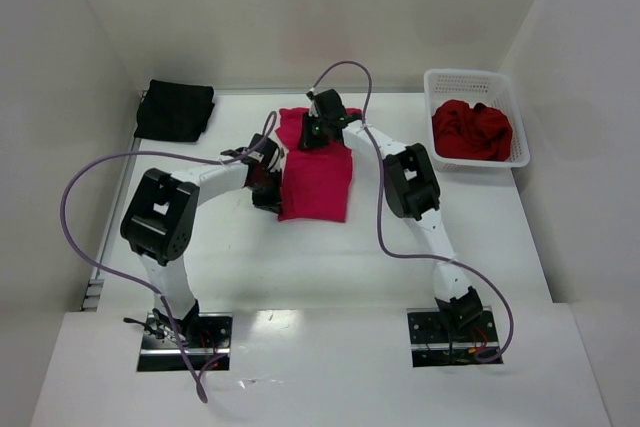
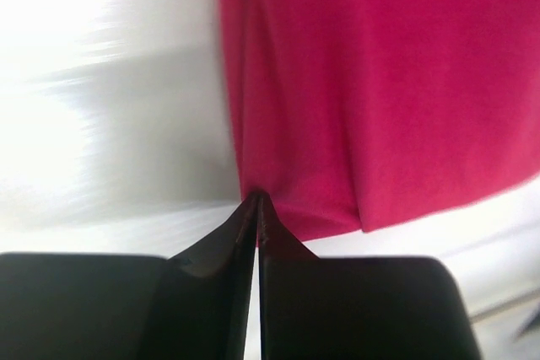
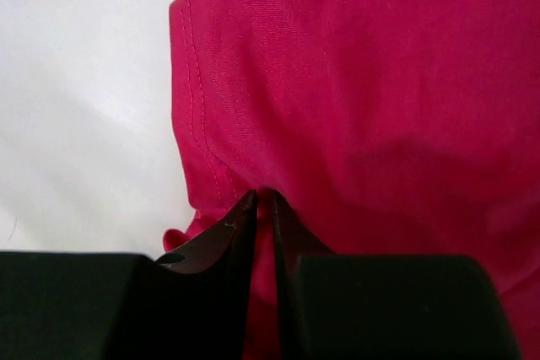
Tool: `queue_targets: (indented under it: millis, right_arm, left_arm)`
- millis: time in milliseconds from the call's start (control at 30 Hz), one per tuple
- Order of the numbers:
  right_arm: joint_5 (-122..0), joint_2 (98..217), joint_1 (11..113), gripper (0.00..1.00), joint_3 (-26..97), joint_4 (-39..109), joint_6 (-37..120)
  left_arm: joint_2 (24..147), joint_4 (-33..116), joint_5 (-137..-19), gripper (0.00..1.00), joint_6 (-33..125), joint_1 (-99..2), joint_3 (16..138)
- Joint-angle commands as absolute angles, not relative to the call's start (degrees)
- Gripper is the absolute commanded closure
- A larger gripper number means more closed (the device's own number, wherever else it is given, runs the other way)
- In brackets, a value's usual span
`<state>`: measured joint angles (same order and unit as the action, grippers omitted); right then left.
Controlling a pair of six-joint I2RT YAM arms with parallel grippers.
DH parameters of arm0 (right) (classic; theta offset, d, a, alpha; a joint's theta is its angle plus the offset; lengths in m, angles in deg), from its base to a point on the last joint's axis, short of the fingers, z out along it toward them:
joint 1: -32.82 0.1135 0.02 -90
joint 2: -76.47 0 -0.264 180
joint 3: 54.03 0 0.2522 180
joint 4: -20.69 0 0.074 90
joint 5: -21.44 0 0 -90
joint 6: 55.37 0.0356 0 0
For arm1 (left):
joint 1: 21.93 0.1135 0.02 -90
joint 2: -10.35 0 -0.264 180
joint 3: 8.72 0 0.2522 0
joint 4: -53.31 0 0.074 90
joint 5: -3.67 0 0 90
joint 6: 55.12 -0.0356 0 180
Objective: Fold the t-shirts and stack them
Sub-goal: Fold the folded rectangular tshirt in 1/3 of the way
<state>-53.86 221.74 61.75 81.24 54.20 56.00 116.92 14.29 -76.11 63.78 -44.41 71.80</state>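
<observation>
Two pinches on pink shirt (image 1: pixel 315 182); basket (image 1: pixel 470 85) overhead only.

Three t-shirts (image 1: pixel 316 185); one basket (image 1: pixel 476 74); two arms (image 1: pixel 160 217)

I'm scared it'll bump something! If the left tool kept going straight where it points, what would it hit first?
The pink shirt: the left tool is shut right at its edge, seemingly pinching the cloth.

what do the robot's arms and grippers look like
Both the left arm and right arm have white links with blocky black joint housings, on black base plates. A lilac cable loops along each. The left gripper and right gripper have matte black fingers tapering to thin tips.
</observation>
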Motion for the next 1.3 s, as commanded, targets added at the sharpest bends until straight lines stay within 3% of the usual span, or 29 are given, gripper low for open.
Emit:
queue_targets:
  millis: [0, 100, 333, 467, 567, 733, 967, 1267]
  right_arm:
    - [-55.7, 219.7, 61.4, 0.82, 81.6, 56.5, 54.1]
    - [-56.3, 214.8, 61.4, 0.82, 78.1, 55.9, 53.4]
    - [-56.8, 199.0, 61.4, 0.82, 65.7, 52.7, 54.0]
    - [-54.9, 191.2, 61.4, 0.79, 58.0, 53.3, 55.5]
    - [-55.9, 185.7, 62.0, 0.80, 49.4, 51.3, 56.3]
    - [-55.8, 186.7, 64.4, 1.00, 45.2, 55.4, 55.0]
    - [-64.2, 191.2, 69.4, 1.00, 46.7, 62.7, 54.5]
    - [-64.0, 190.5, 69.4, 0.99, 43.2, 62.1, 55.0]
  left_arm:
    - [115.3, 6.9, -86.9, 0.91, 62.2, -42.5, 71.4]
    - [113.5, 6.3, -84.1, 0.90, 60.4, -41.3, 72.9]
    - [108.1, 5.2, -76.6, 0.76, 59.1, -41.3, 76.0]
    - [106.2, 3.9, -74.7, 0.56, 59.1, -41.3, 76.0]
    - [104.9, 4.8, -71.4, 0.52, 58.6, -41.3, 72.3]
    - [107.2, 7.9, -68.9, 0.52, 59.1, -41.3, 69.8]
    - [110.0, 9.1, -71.6, 0.40, 59.7, -41.3, 69.3]
    - [115.4, 10.4, -74.6, 0.39, 59.1, -40.7, 69.8]
